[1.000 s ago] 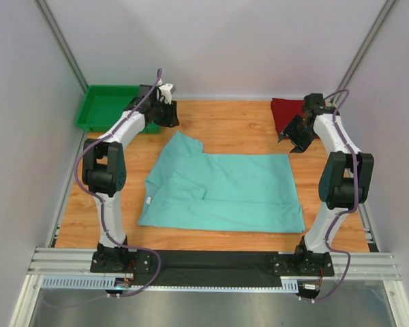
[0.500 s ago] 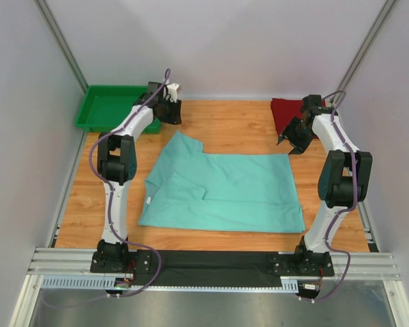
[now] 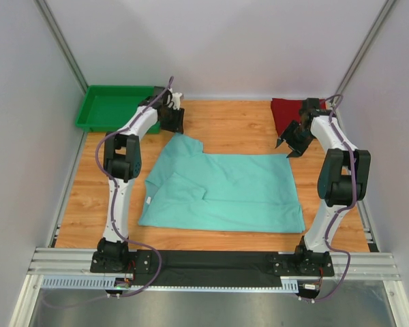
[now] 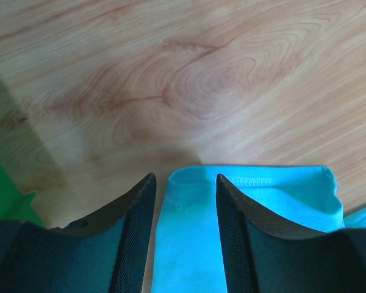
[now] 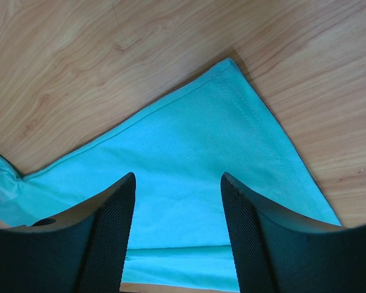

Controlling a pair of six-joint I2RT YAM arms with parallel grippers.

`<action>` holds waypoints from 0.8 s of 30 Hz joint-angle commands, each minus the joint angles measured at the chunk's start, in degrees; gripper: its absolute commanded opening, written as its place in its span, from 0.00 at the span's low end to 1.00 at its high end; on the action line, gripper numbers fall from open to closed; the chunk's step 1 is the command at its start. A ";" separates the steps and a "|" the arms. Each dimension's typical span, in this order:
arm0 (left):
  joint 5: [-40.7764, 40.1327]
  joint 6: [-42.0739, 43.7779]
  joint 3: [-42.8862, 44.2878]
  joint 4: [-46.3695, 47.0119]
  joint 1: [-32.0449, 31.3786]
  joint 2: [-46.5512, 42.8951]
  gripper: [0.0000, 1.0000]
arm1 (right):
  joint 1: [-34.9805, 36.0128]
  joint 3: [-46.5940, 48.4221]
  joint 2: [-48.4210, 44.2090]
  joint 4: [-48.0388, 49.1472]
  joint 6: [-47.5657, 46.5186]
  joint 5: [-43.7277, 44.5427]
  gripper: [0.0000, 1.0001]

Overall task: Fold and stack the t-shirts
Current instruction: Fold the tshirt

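Left wrist view: my left gripper (image 4: 184, 178) gapes empty over a sleeve of the soft mint-green cloth t-shirt (image 3: 225, 187) spread on the wooden table (image 3: 225, 129). My right gripper (image 5: 178, 177) is likewise parted above its far corner. I'd pinch both hems evenly.

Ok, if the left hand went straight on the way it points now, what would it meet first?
Probably the sleeve of the mint t-shirt: its hemmed end lies right between the open fingers of the left hand. Height above it is unclear.
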 commanded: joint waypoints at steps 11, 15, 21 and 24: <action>-0.99 -2.10 4.11 -3.15 -0.78 1.41 0.23 | 0.30 -1.03 0.57 0.90 1.94 3.77 0.59; -0.47 -2.98 3.50 -2.45 -0.78 -0.61 0.13 | 0.30 0.64 1.89 -0.07 8.69 7.65 0.57; 0.94 -3.95 0.78 -1.74 -0.78 -5.18 0.02 | 0.65 4.41 4.79 -4.11 19.34 8.53 0.50; 1.64 -3.95 -0.80 -1.57 -0.87 -7.11 0.01 | 1.44 7.22 6.55 -6.83 24.61 10.99 0.50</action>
